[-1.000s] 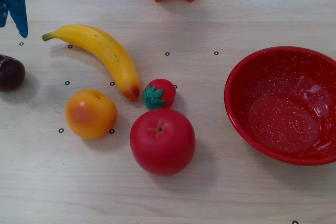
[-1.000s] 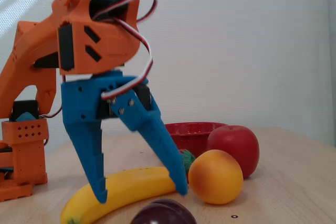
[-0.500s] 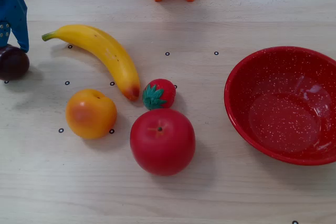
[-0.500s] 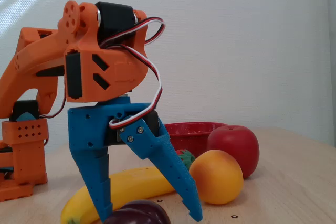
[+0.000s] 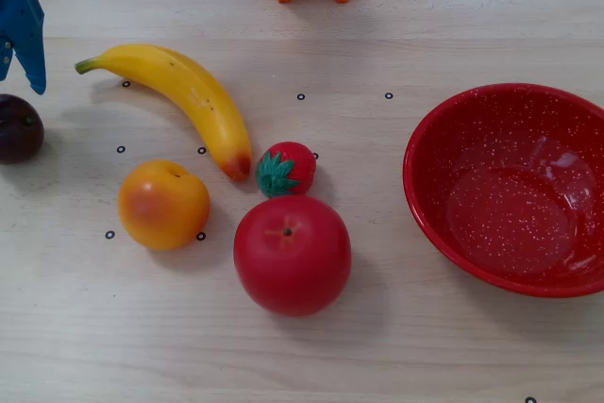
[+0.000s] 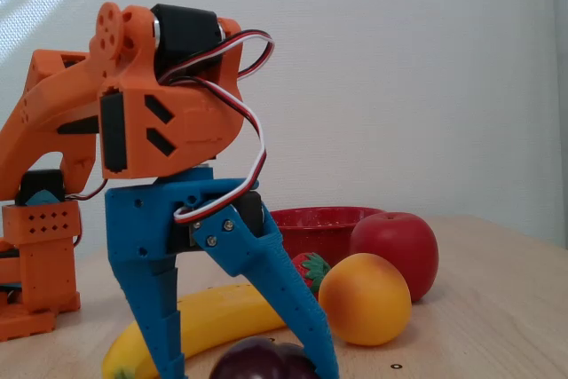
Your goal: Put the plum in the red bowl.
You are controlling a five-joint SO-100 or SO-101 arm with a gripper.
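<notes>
The red bowl sits on the pale wooden counter at the right of the downward-looking fixed view, and nothing lies inside it; only its speckled floor shows. Taking the bowl as the landmark, the apple is the nearest fruit, just to its left in that view. The strawberry lies a little further from the bowl, just beyond the apple, with the banana and the orange fruit further left again. The plum is the fruit furthest from the bowl, at the far left edge, resting on the counter.

In the low fixed view the blue fingers are spread wide and reach down on either side of the plum, which sits between their tips. Whether either finger touches it cannot be told. The bowl stands behind, partly hidden by the apple.
</notes>
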